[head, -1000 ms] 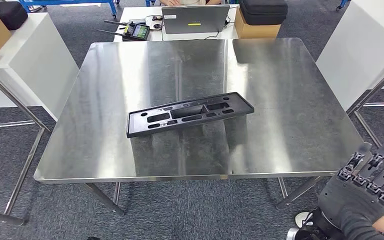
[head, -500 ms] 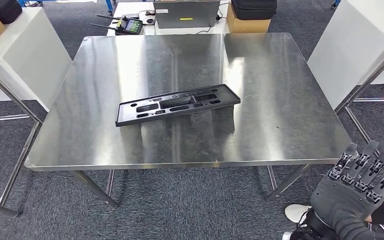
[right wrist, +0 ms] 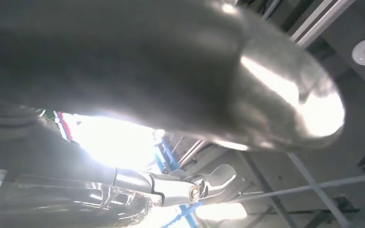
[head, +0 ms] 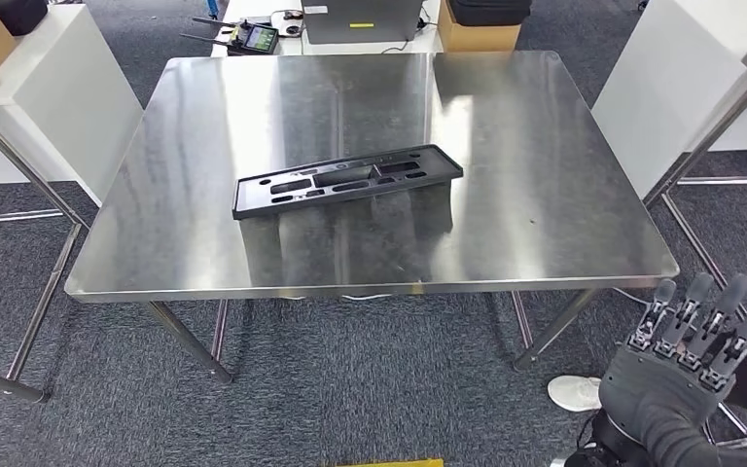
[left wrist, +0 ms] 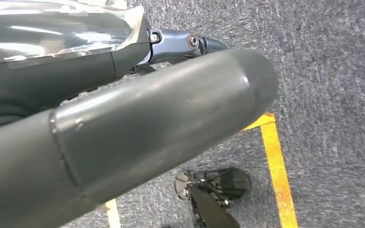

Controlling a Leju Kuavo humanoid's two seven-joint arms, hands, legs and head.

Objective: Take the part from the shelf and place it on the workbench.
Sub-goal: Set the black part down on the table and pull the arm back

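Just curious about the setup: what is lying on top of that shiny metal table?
One long black plastic part with cut-out slots lies flat on the steel workbench, near its middle. The bench surface directly beneath the part is covered, so anything under it cannot be seen.

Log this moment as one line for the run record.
part: flat on workbench, unheld | right hand: off workbench's near right corner, holds nothing, fingers apart | left hand: holds nothing | task: part placed

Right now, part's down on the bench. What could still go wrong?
1. The right hand is raised low beside the workbench corner; a swing inward might clip the edge.
2. The black part lies on smooth steel, so a bump to the bench could slide it.
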